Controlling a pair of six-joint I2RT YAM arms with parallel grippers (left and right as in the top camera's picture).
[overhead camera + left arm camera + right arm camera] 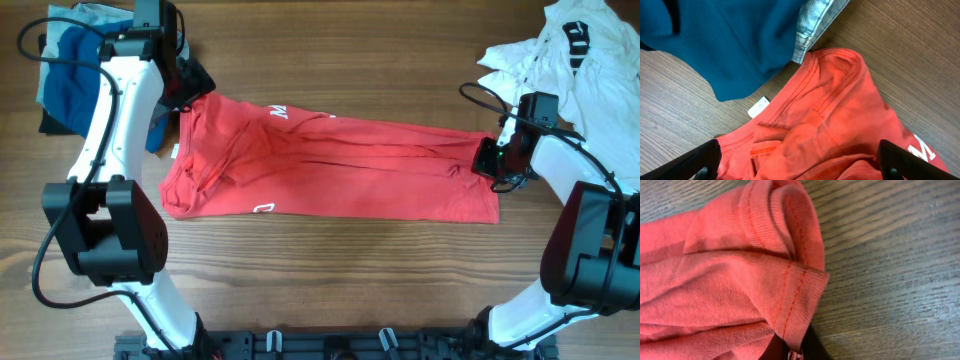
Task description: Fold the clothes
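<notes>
Seemingly pinched shirt (715, 280) hem, open tabletop (890, 280) beside

Matt red cloth shirt (330, 165), grained wood table (330, 280)

A white letter M (919, 150) stands printed on the red shirt (330, 165).

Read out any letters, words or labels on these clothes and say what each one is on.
"M": white letter on the red shirt; any further print is hidden in folds.
White tag beside the shirt's neckline: too small to read.
White print at the shirt's near edge: unreadable.
</notes>
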